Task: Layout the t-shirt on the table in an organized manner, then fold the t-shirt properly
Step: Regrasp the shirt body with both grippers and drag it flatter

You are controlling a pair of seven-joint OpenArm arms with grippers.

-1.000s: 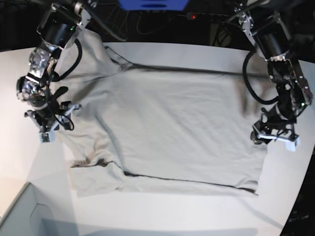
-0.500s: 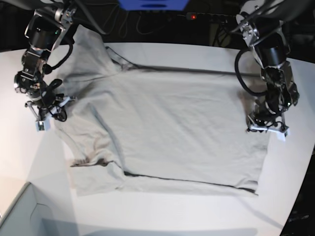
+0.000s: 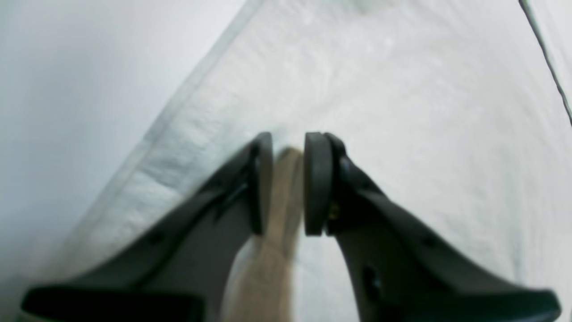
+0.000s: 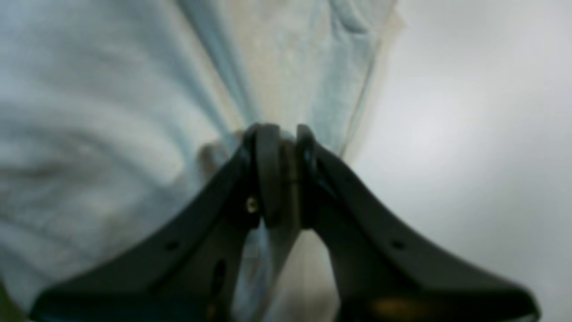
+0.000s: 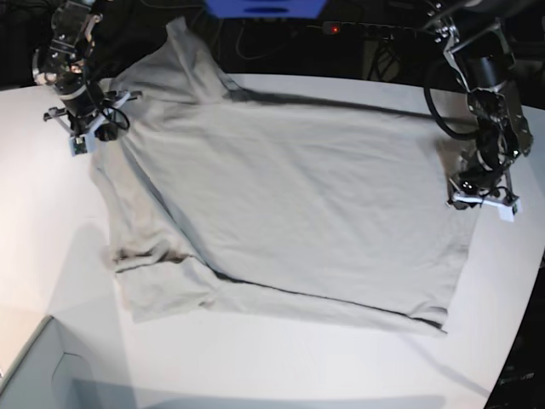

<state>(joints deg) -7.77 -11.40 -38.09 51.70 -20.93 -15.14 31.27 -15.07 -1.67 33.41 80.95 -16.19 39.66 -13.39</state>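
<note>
The t-shirt stretches lengthwise between the right gripper and left gripper (each pinching cloth at opposite side edges) across the table.

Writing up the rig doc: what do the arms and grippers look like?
Both arms are black and silver, with looping black cables. The left gripper and right gripper have matte black curved fingers with flat dark pads; white blocks sit at the gripper bases in the base view.

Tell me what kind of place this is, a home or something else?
Probably a robotics lab or test bench, not a home: two robot arms work a t-shirt on a bare white table, with cables and a lit red indicator light against the dark back.
</note>
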